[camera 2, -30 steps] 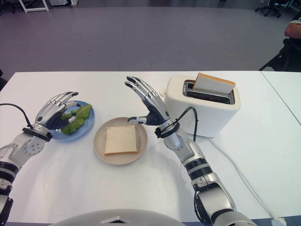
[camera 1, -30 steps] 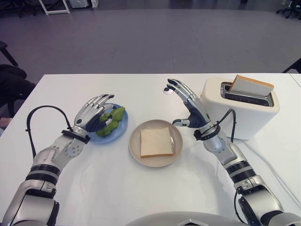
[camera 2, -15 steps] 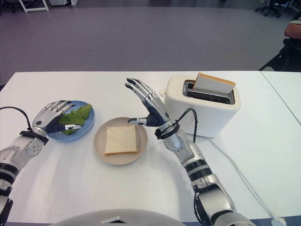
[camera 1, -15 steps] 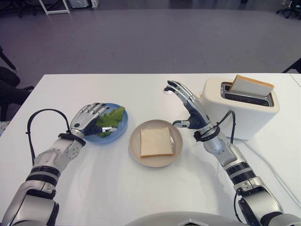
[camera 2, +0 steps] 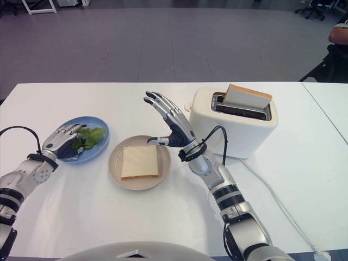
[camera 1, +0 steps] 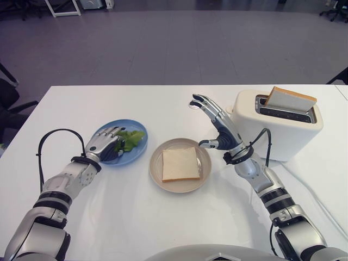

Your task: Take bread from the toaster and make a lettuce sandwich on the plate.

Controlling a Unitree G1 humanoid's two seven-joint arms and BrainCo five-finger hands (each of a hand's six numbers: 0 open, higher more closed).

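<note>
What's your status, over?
Left hand on lettuce, blue plate. Right hand open beside toaster. One bread slice on beige plate, second slice in toaster. No obstruction.

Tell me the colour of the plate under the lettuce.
The plate is light blue; left eye view.

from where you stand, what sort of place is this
Likely a robotics lab or office staged as a kitchen: a toaster, plated bread and lettuce sit on a plain white table, with bare grey floor and office chairs behind.
</note>
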